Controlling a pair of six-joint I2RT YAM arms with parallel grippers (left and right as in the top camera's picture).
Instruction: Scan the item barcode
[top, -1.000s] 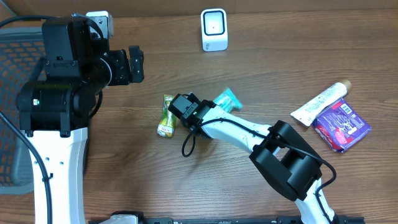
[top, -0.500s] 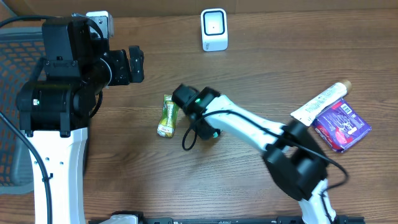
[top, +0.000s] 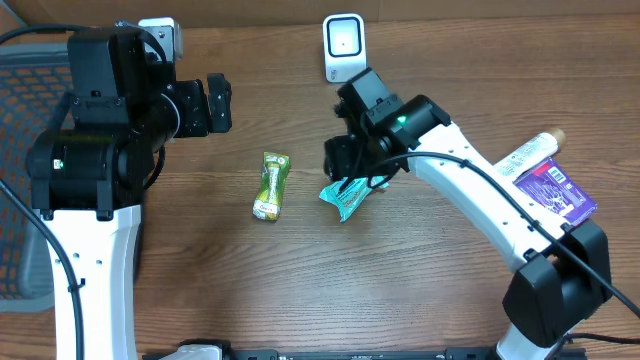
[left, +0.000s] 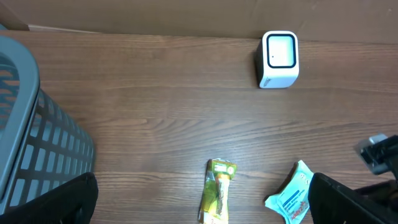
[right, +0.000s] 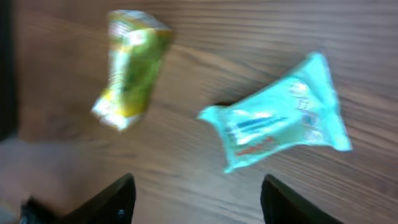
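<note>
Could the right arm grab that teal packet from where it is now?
Probably yes. The right gripper hangs just above the teal packet with its jaws apart, nothing lies between them, and the green packet sits clear to one side.

Each arm is white tubing between bulky black joint housings. The left arm (top: 95, 270) has a black cable (top: 75, 320) down its side. The right arm (top: 490, 195) shows a small green light (top: 403, 122). Its fingers (right: 118, 199) are black.
</note>
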